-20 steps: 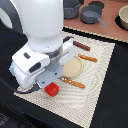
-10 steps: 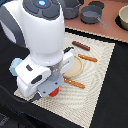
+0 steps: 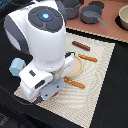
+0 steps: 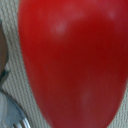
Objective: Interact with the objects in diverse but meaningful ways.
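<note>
**Arm low over the mat, red tomato filling the wrist camera**

In the wrist view the red tomato (image 4: 75, 62) takes up nearly the whole frame, a smooth glossy skin with soft highlights, set on the woven pale mat (image 4: 12, 95). In the exterior view the tomato itself is mostly hidden: the white arm (image 3: 45, 40) bends low over the lower-left part of the placemat (image 3: 100, 80), and its wrist housing covers most of the spot where the tomato lies, at the lower left of that frame.

The jaws cannot be read in either view; no fingertip is clearly visible, so whether they are spread or closed on anything cannot be told.

As a judgement, the tomato looks like a light, hollow, rigid plastic toy. The shiny curved skin is likely slippery, so a pinch off-centre could squirt it sideways; it seems sturdy, not fragile. The safest hold appears to be across its widest part, with the pads on opposite flanks.

Its outline in the wrist view is egg-like instead of round, broad toward the upper part of the frame and narrowing toward the lower right, so its long axis seems to run roughly top to bottom with a slight lean. Which end carries the stem is not visible.

Elsewhere, the brown sausage (image 3: 81, 46) lies diagonally near the mat's upper edge, the grey saucepan (image 3: 92, 16) sits at the upper right, and a pale blue part of the arm shows at the left, off the mat.
</note>
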